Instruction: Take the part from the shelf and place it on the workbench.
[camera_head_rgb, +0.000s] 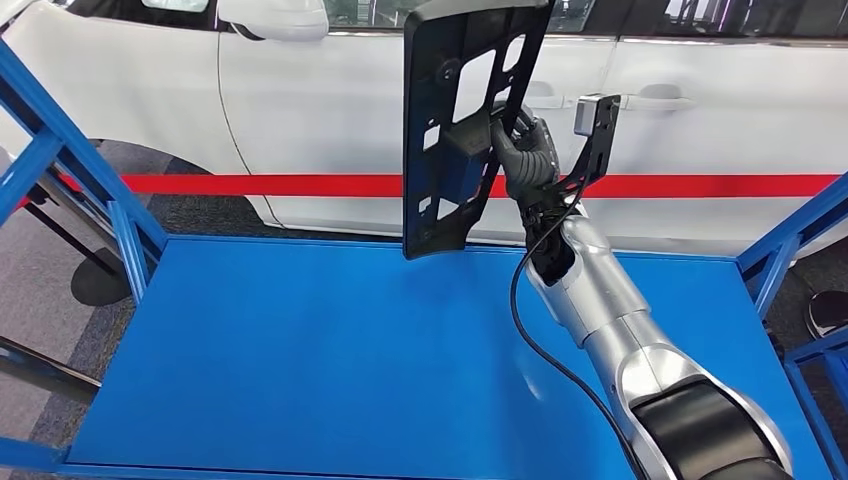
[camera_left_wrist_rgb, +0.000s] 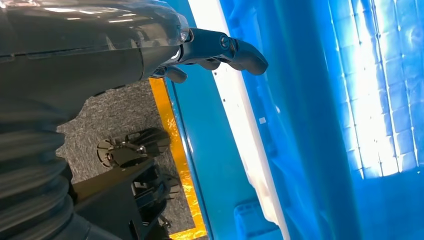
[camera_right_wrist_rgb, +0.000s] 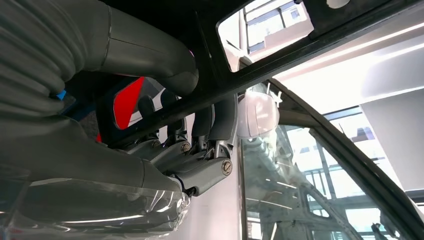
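A flat black plastic part with several cut-outs hangs upright above the far edge of the blue workbench. My right hand grips it from behind, fingers hooked through an opening. In the right wrist view the fingers curl around a black bar of the part, with the thumb above. My left hand hangs beside a blue frame, fingers loosely extended and holding nothing.
A white car with a red barrier belt in front stands right behind the workbench. Blue frame posts rise at the left and right ends. A yellow floor line runs beside grey carpet.
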